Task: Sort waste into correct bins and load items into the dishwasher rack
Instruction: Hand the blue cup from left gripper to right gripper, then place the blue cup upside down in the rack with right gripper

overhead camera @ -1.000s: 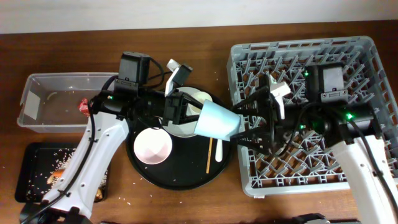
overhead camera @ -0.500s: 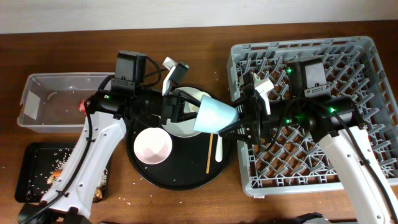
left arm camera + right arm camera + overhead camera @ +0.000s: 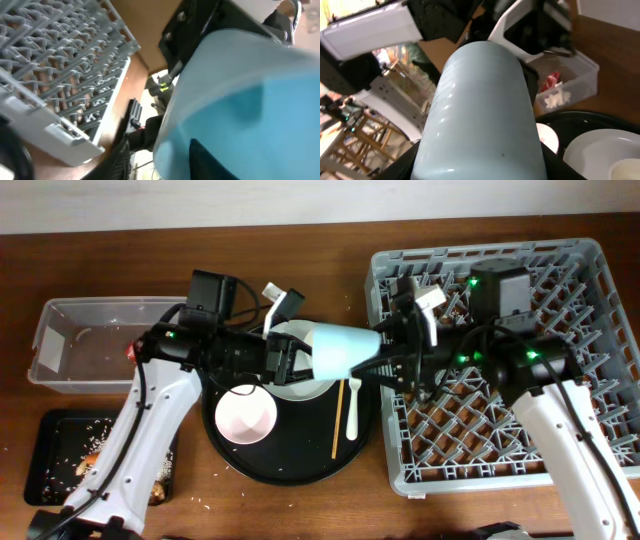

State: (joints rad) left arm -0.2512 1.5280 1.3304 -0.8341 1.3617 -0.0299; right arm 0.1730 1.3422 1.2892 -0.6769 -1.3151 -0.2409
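Fingers [image 3: 390, 372] of the right arm are closed around the base end of the light blue cup [image 3: 345, 352], which lies on its side in the air over the right edge of the round black tray [image 3: 250, 465], just beside the dishwasher rack [image 3: 560, 270]. The left fingers [image 3: 283, 358] stand partly apart astride the cup's rim, one inside the mouth and one outside, with a gap showing beside the wall. The cup is smooth, tapered plastic. The rack is a grey square crate with a grid of upright pegs. On the round tray sit a small white-pinkish bowl [image 3: 246, 416], a round white plate [image 3: 300, 387], a white plastic fork [image 3: 352, 408] and a thin wooden stick [image 3: 337, 430]. The clear tub [image 3: 60, 315], labelled in white, holds a crumpled red foil wrapper [image 3: 134, 350] and a white tissue [image 3: 555, 98]. The shallow black tray [image 3: 45, 480] holds beige rice-like scraps [image 3: 70, 435] and an orange carrot [image 3: 95, 442]. All rest on a brown wooden desk [image 3: 120, 260].
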